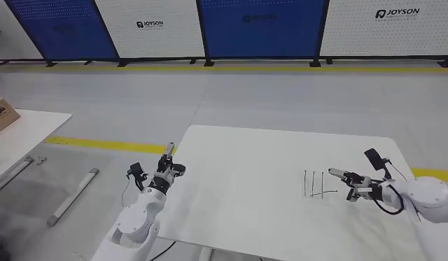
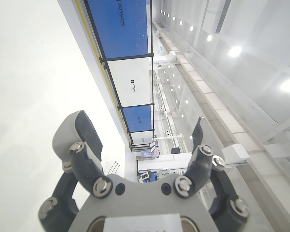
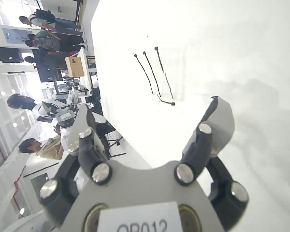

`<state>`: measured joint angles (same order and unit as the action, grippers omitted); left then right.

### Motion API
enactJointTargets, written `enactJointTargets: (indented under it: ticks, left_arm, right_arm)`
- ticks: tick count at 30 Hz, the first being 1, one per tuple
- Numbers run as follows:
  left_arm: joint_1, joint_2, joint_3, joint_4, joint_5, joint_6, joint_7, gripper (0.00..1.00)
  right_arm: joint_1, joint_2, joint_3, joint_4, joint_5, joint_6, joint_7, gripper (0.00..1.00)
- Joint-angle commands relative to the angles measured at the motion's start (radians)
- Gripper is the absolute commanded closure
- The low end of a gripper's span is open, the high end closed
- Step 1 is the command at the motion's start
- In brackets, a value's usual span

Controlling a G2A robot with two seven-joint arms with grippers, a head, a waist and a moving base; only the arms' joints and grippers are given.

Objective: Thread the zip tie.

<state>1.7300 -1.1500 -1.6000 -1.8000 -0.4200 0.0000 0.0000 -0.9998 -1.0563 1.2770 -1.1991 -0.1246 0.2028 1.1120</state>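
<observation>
Four zip ties [image 3: 151,74], by your best count, lie loose and flat on the table [image 1: 245,191] toward its right side. Three run side by side, and the fourth zip tie [image 3: 171,103] lies crosswise at their ends. None of them shows a loop, and no tail sits in a head, so you should take the task as not yet begun. The pick-up, the lining up of tail and head, and the feed-through are all left to do. Your right gripper [image 3: 149,105] hangs over the table's right side, near the crosswise tie but not touching it. Its jaws are spread wide with nothing between them. Your left gripper [image 2: 141,121] sits at the table's left edge, well apart from the ties, and its jaws are likewise spread and empty. From this layout the right arm looks the better placed for the first grasp. The left arm would have to cross most of the table before it could help. The ties are thin and lie flat on the table, so expect the pick to need a low, careful pinch. Whether the crosswise tie rests on the others or only beside them, you cannot tell.
</observation>
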Motion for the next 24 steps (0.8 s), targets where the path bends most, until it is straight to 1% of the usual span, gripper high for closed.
enactJointTargets:
  ticks: [1, 11, 12, 15, 18, 21, 23, 24]
  left_arm:
    - [0.0, 0.0, 0.0, 0.0, 0.0, 0.0, 0.0, 0.0]
    - [0.0, 0.0, 0.0, 0.0, 0.0, 0.0, 0.0, 0.0]
    - [0.0, 0.0, 0.0, 0.0, 0.0, 0.0, 0.0, 0.0]
    - [0.0, 0.0, 0.0, 0.0, 0.0, 0.0, 0.0, 0.0]
    - [0.0, 0.0, 0.0, 0.0, 0.0, 0.0, 0.0, 0.0]
    - [0.0, 0.0, 0.0, 0.0, 0.0, 0.0, 0.0, 0.0]
    - [0.0, 0.0, 0.0, 0.0, 0.0, 0.0, 0.0, 0.0]
    - [0.0, 0.0, 0.0, 0.0, 0.0, 0.0, 0.0, 0.0]
  right_arm:
    - [0.009, -0.001, -0.009, 0.019, 0.002, -0.002, 0.006, 0.0]
    - [0.009, -0.001, -0.009, 0.019, 0.002, -0.002, 0.006, 0.0]
    - [0.007, -0.002, -0.011, 0.016, -0.002, -0.009, 0.0, 0.0]
    - [-0.01, 0.0, -0.03, 0.011, -0.043, -0.097, -0.022, 0.0]
    - [-0.003, 0.002, -0.034, 0.034, -0.045, -0.153, -0.013, 0.0]
    - [0.006, 0.005, -0.028, 0.056, -0.028, -0.224, 0.009, 0.0]
    - [0.015, 0.007, -0.023, 0.08, 0.01, -0.29, 0.061, 0.0]
    - [0.023, 0.008, -0.019, 0.096, 0.024, -0.303, 0.073, 0.0]
